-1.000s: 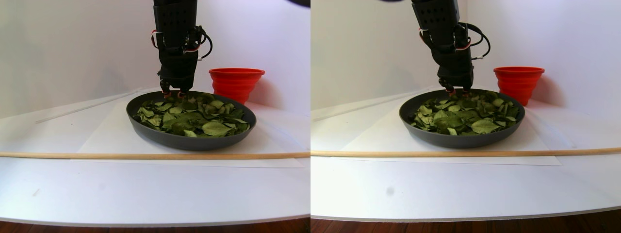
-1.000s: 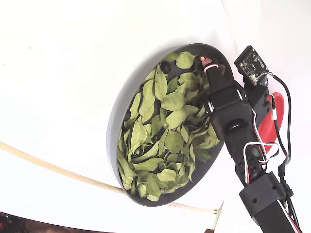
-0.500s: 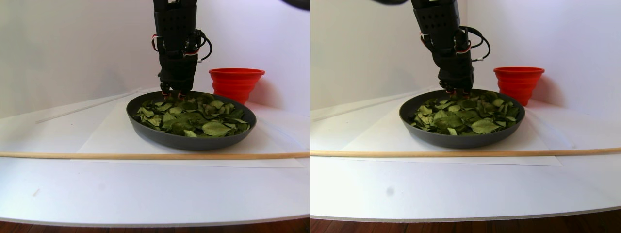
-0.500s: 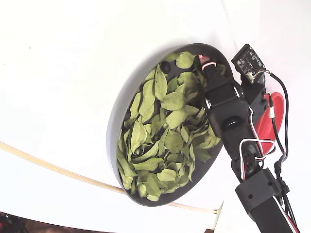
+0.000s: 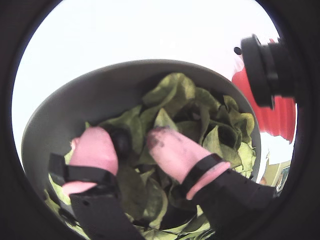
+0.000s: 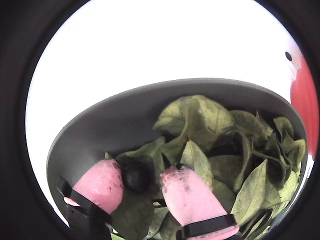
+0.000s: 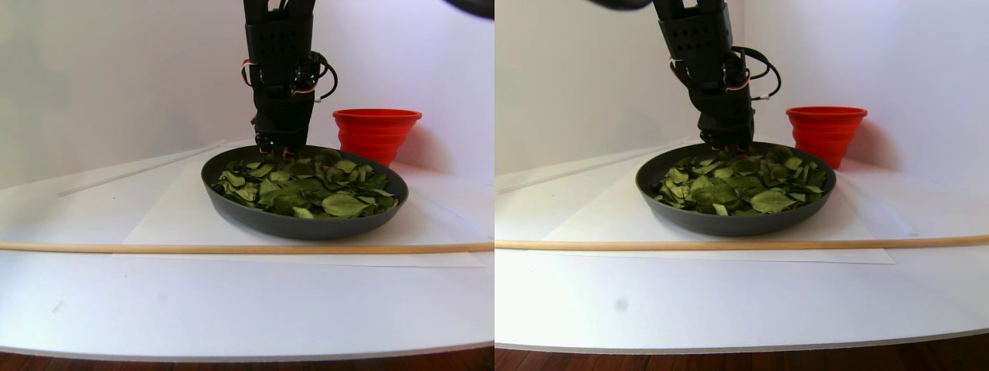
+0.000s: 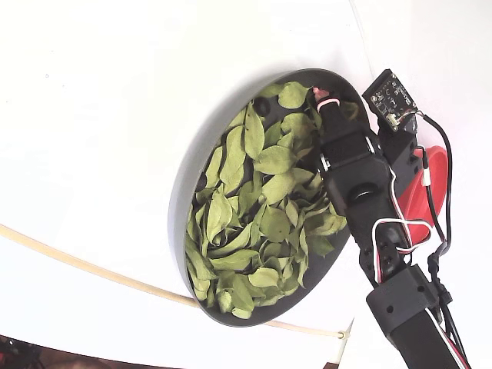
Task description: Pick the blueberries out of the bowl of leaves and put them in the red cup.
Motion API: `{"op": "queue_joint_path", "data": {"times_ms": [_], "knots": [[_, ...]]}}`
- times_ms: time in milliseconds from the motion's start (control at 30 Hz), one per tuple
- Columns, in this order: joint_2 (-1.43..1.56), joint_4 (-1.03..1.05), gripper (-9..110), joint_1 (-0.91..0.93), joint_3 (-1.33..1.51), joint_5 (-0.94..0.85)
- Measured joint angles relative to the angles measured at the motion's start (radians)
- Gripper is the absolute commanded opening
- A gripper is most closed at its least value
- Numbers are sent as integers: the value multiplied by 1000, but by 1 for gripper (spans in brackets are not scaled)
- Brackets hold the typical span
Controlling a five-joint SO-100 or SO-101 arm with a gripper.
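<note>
A black arm reaches down at the far rim of the bowl [image 8: 184,192], its gripper [image 6: 145,182] parted a little with one berry [image 6: 136,173] lodged between the pink fingertips [image 6: 102,182], touching the left pad in both wrist views; whether the right pad also presses it cannot be told, so the grasp looks begun rather than secured. The berry sits low among the leaves [image 8: 261,223], just inside the bowl's wall. Another dark berry [image 8: 262,107] shows in the fixed view near the rim, beside the upper leaves, and more may lie hidden under the heap. The cup [image 7: 376,133] stands just behind the bowl toward the back right of the table, close to the wall; its inside is not visible, so what it already holds cannot be told. Judged from this, the sorting is far from finished: this berry has yet to be lifted and carried to the cup, and at least one more waits
</note>
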Motion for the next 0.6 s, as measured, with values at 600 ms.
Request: {"op": "queue_joint_path", "data": {"times_ms": [600], "knots": [[0,0,9,-12,9,0]]}}
